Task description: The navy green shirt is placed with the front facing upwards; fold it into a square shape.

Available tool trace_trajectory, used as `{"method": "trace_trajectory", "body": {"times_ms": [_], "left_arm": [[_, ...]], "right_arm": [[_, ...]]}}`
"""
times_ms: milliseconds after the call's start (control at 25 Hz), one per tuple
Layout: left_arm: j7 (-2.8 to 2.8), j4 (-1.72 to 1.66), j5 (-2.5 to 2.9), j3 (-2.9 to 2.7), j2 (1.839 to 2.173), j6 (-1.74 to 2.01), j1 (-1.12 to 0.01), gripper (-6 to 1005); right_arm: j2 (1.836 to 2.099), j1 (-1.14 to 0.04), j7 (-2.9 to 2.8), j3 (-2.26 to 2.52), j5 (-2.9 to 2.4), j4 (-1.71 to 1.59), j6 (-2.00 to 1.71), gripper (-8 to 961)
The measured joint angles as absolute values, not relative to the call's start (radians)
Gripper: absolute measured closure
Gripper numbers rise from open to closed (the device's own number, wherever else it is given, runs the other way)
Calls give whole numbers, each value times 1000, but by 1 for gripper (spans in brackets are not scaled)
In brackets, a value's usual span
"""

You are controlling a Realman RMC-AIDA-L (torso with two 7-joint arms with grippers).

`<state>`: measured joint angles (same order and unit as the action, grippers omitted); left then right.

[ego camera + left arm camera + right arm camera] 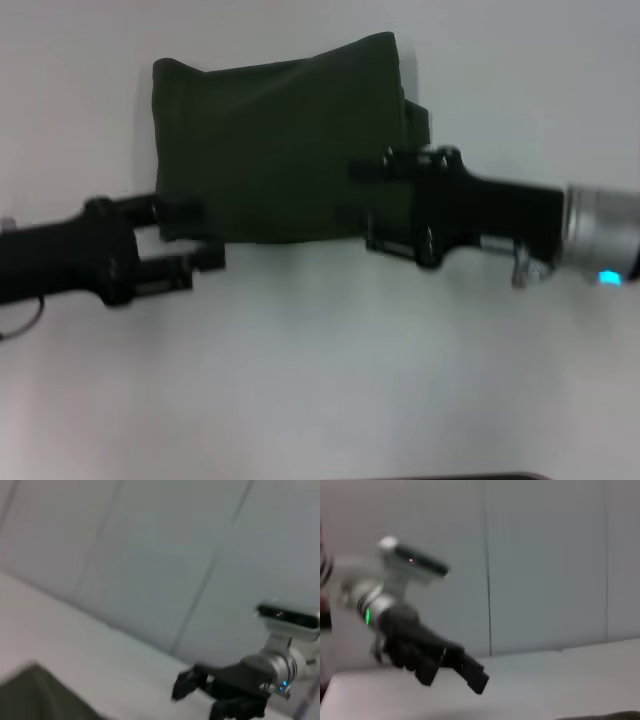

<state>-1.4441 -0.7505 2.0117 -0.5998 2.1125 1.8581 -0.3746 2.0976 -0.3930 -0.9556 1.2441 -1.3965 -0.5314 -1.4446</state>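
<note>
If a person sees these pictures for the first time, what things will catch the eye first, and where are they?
First comes the navy green shirt, already folded into a compact, roughly square bundle at the far middle of the white table. Next come the two black arms reaching in from both sides: the left hand, fingers apart, at the bundle's near left corner, and the right hand in front of its right edge.

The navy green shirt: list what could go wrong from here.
The left gripper sits at the navy green shirt's near left corner; pulling away could drag that corner and loosen the fold. The right gripper overlaps the near right edge and could snag it. A flap pokes out right, so the square may stay uneven.
</note>
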Motion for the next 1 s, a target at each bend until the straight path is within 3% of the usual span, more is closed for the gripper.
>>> {"method": "trace_trajectory", "body": {"times_ms": [200,1000], "left_arm": [[-1200,-678,2060,-617,2169,1791,-334,293],[-930,-553,2037,-512,2161,1735,-245,293]], "right_arm": [[2104,-336,-619,1242,-1390,-379,-1424,409],[2095,-393,-746,1282,-1361,-283,-1441,415]]}}
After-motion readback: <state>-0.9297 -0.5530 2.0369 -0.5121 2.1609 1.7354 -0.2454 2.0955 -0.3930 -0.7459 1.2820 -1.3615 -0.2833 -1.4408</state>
